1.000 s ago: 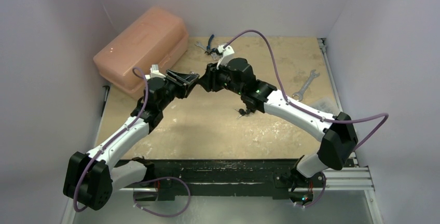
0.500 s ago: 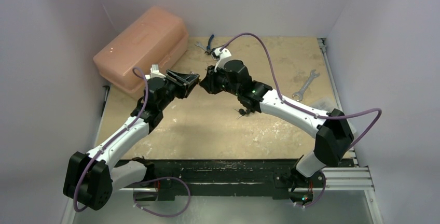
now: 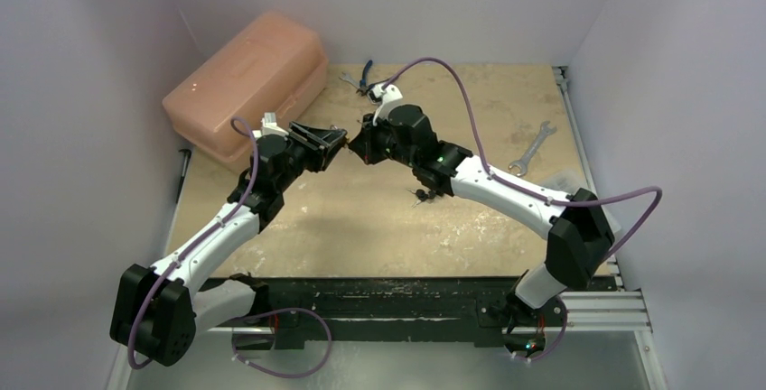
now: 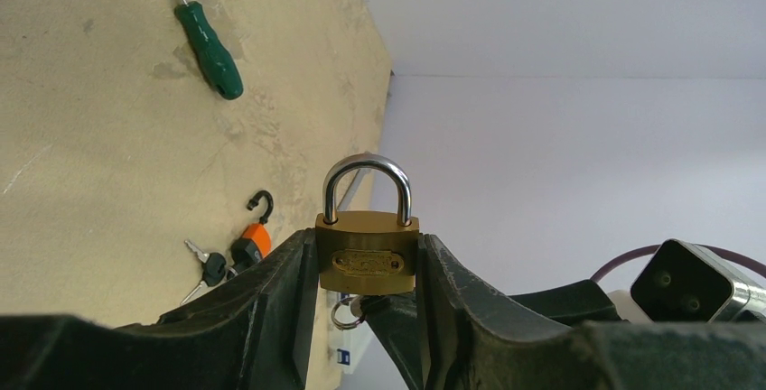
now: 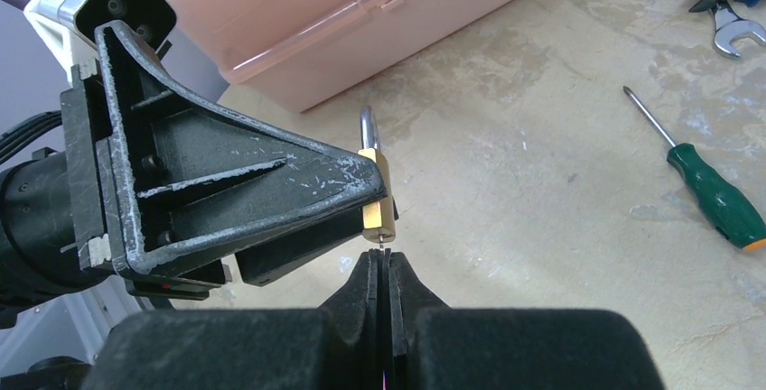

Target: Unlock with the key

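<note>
Brass padlock (image 4: 367,262) stands upright with its closed shackle at twelve o'clock, its sides pinched in the left claw (image 3: 336,140) above the bench (image 3: 379,227). The right claw (image 5: 384,265) is pressed shut on the key (image 5: 383,246), whose thin tip sits just at the lock's underside, at six o'clock. A key ring (image 4: 343,311) hangs there. A pink toolbox (image 3: 248,74) lies at the bench's ten o'clock. In the right wrist view a green screwdriver (image 5: 714,193) lies at the padlock's three o'clock.

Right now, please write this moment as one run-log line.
left gripper: shut on padlock | right gripper: shut on key, tip at padlock base | shackle: closed | unlock: not yet done
</note>
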